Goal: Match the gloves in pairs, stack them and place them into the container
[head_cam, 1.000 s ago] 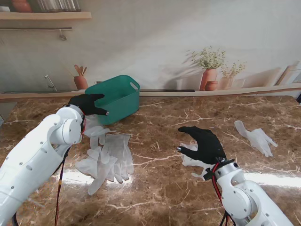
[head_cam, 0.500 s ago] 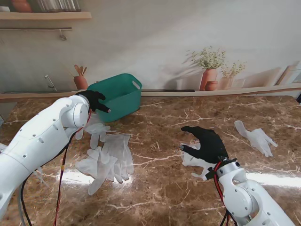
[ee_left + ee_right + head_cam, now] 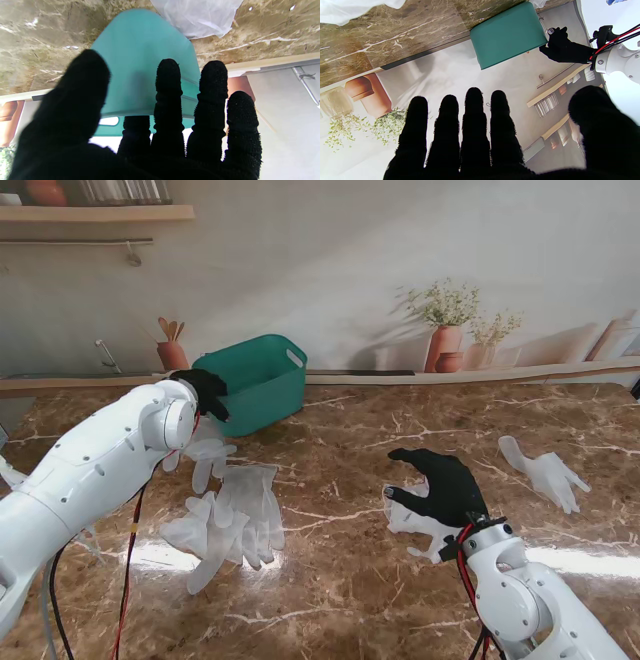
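Observation:
The teal container [image 3: 258, 380] stands at the back left of the marble table; the wrist views show it too [image 3: 140, 62] [image 3: 507, 35]. My left hand [image 3: 208, 392] [image 3: 160, 140] is partly closed on the container's near-left rim, as the right wrist view also shows of the left hand [image 3: 563, 47]. White gloves lie in a pile [image 3: 235, 515] nearer to me, with one glove [image 3: 205, 453] just beside the container. My right hand [image 3: 440, 485] [image 3: 470, 140] hovers open over another glove [image 3: 410, 522]. A single glove [image 3: 545, 470] lies far right.
A raised ledge [image 3: 480, 375] runs along the table's back edge under the painted wall. My left forearm [image 3: 100, 470] stretches over the table's left side, with red and black cables [image 3: 130, 560] hanging from it near the glove pile.
The container has slid to the right and a little farther from me, with my left hand following against it. The right hand has drifted slightly right and nearer.

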